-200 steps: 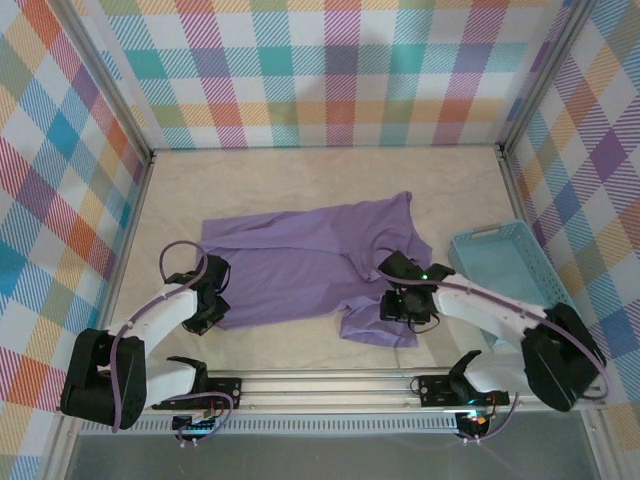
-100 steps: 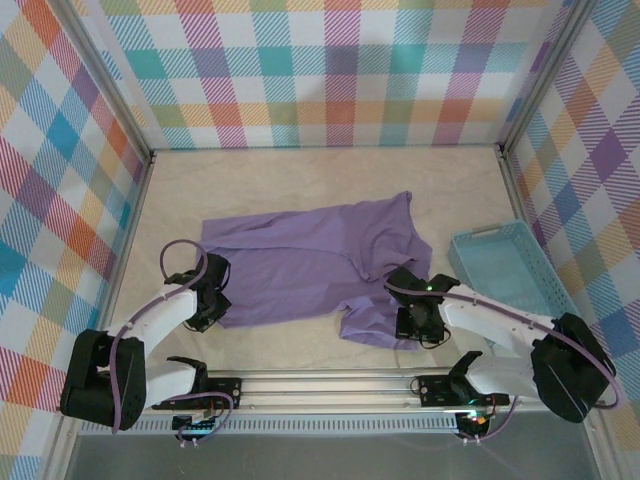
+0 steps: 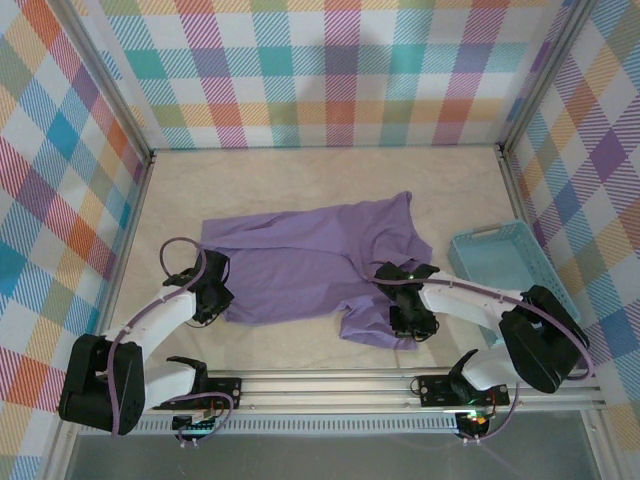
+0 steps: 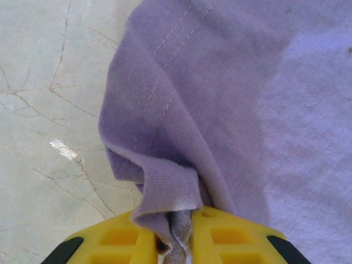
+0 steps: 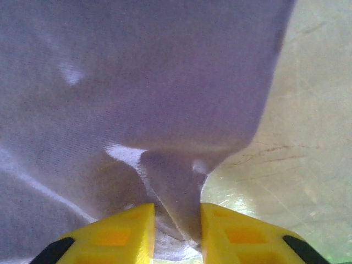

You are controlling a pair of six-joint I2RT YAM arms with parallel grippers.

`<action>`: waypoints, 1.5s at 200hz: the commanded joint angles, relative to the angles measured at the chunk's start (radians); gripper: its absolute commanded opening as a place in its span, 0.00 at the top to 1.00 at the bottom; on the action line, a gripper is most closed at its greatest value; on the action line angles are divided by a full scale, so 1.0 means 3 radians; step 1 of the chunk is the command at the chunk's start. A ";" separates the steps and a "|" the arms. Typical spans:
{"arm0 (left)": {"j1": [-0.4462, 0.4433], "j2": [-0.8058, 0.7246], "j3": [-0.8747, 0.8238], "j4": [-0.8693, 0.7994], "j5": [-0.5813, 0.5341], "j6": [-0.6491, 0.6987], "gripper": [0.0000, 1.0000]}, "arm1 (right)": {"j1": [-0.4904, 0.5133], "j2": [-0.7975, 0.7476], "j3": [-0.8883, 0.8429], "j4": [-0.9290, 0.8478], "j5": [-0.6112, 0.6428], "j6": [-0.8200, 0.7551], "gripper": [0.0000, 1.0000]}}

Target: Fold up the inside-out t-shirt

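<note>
The inside-out t-shirt (image 3: 300, 260) lies spread across the middle of the table, lavender, with its near right part bunched into a fold. My left gripper (image 3: 213, 300) sits at the shirt's near left corner. In the left wrist view it (image 4: 179, 231) is shut on a rolled hem of the purple cloth (image 4: 231, 110). My right gripper (image 3: 410, 322) is on the bunched fold at the near right. In the right wrist view a raised ridge of cloth (image 5: 176, 181) stands between its closing yellow fingers (image 5: 177, 225).
A light blue plastic basket (image 3: 505, 265) stands right of the shirt, close to the right arm. Checked walls close in the pale table (image 3: 300, 180) on three sides. A metal rail (image 3: 330, 382) runs along the near edge.
The right gripper slid a little toward the near edge onto the near right fold and its jaws closed in on the cloth. The left gripper kept its hold and barely moved.
</note>
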 commanded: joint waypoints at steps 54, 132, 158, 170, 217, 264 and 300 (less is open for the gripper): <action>-0.0040 -0.0142 0.0094 -0.0153 -0.0029 0.0050 0.83 | 0.0014 -0.0336 0.0200 -0.0350 0.0305 -0.0015 1.00; -0.0003 -0.0154 0.0437 -0.0242 -0.0217 -0.0067 0.89 | -0.0723 -0.0504 0.1260 -0.0412 0.0446 -0.0780 1.00; 0.0155 0.0055 0.0666 -0.0138 -0.0183 -0.0083 0.93 | -0.0974 -0.0187 0.1763 -0.0178 0.0386 -0.1017 1.00; 0.0233 0.0182 0.0797 -0.0106 -0.0179 -0.0081 0.93 | -0.1070 0.0000 0.1968 -0.0074 0.0315 -0.1073 1.00; 0.0526 0.0692 0.1210 -0.0046 -0.0243 -0.0061 0.94 | -0.1326 0.0847 0.2752 0.0159 0.0193 -0.1247 1.00; 0.0701 0.1173 0.1503 0.0153 -0.0179 -0.0080 0.95 | -0.1475 0.1513 0.3435 0.0106 0.0265 -0.1268 1.00; 0.0740 0.1530 0.1778 0.0221 -0.0041 0.0001 0.95 | -0.1542 0.1801 0.3684 0.0079 0.0265 -0.1289 1.00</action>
